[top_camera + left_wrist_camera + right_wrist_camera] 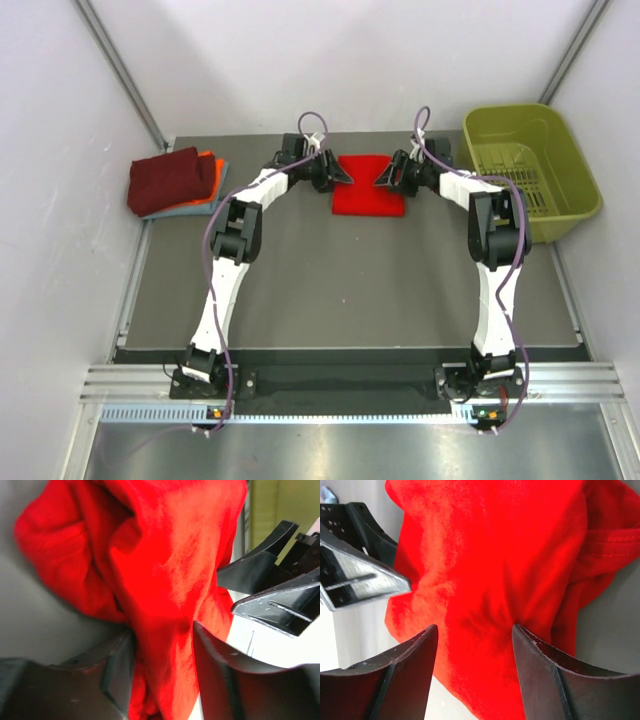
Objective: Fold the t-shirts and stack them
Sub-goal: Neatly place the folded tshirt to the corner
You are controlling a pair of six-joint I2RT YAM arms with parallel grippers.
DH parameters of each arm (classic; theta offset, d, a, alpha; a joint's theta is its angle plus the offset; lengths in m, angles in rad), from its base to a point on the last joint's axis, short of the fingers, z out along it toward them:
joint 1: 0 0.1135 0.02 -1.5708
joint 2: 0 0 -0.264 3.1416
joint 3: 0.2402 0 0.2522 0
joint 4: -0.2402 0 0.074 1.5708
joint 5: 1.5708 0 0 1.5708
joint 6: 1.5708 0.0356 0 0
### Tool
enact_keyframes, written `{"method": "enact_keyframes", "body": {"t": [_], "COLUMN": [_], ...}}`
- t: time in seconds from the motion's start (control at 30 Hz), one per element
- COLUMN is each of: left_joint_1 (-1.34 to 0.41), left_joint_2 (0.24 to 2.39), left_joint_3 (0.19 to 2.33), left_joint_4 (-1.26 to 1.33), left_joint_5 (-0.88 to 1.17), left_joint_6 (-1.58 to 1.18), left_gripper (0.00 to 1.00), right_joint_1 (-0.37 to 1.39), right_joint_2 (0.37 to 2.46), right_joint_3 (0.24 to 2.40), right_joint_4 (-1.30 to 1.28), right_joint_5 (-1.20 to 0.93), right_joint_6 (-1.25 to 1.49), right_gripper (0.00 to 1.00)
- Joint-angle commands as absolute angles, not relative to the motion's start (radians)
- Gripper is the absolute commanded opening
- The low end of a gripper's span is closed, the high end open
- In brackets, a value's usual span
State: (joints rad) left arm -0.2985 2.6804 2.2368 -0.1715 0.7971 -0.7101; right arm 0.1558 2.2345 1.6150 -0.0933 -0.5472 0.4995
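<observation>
The bright red t-shirt (369,188) lies folded into a rectangle at the far middle of the table. My left gripper (342,177) is at its far left edge and my right gripper (385,180) is at its far right edge, facing each other. In the left wrist view the left gripper (162,627) has bunched red cloth (165,570) filling the narrow gap between its fingers. In the right wrist view the right gripper (475,627) has red cloth (485,555) between its fingers, which are still apart. A folded stack sits far left: dark maroon shirt (172,178) on orange (208,185) and grey-blue (165,211).
The olive-green plastic basket (530,170) stands at the far right of the table; it also shows in the left wrist view (265,510). White walls close in the table on three sides. Each wrist view shows the other gripper's fingers (270,590) (355,575) close by.
</observation>
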Motion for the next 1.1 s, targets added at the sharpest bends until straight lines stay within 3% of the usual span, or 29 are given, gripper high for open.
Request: {"method": "enact_keyframes", "body": {"t": [0.0, 0.1, 0.2, 0.27, 0.33, 0.63, 0.87, 1.07], "left_joint_1": [-0.334, -0.339, -0.344, -0.344, -0.341, -0.236, -0.120, -0.043], "left_joint_2": [2.732, 2.735, 2.740, 2.737, 2.727, 2.514, 2.332, 2.249], "left_joint_3": [2.229, 2.227, 2.227, 2.226, 2.226, 2.249, 2.224, 2.215], "left_joint_4": [-0.184, -0.176, -0.178, -0.184, -0.189, -0.337, -0.500, -0.620], "left_joint_5": [0.796, 0.801, 0.798, 0.796, 0.807, 0.753, 0.729, 0.718], "left_joint_6": [-0.727, -0.735, -0.733, -0.723, -0.710, -0.511, -0.376, -0.293], "left_gripper": [0.50, 0.43, 0.27, 0.08, 0.00, 0.00, 0.00, 0.00], "right_joint_1": [0.176, 0.184, 0.196, 0.199, 0.201, 0.150, 0.115, 0.112], "right_joint_2": [2.255, 2.266, 2.272, 2.273, 2.264, 2.097, 1.996, 1.962], "right_joint_3": [1.612, 1.621, 1.629, 1.632, 1.635, 1.632, 1.586, 1.529], "right_joint_4": [-0.078, -0.077, -0.071, -0.066, -0.067, -0.074, -0.097, -0.084], "right_joint_5": [-0.537, -0.537, -0.541, -0.543, -0.545, -0.549, -0.511, -0.505], "right_joint_6": [0.503, 0.512, 0.525, 0.526, 0.523, 0.474, 0.423, 0.416], "right_gripper": [0.61, 0.62, 0.62, 0.62, 0.61, 0.64, 0.74, 0.74]}}
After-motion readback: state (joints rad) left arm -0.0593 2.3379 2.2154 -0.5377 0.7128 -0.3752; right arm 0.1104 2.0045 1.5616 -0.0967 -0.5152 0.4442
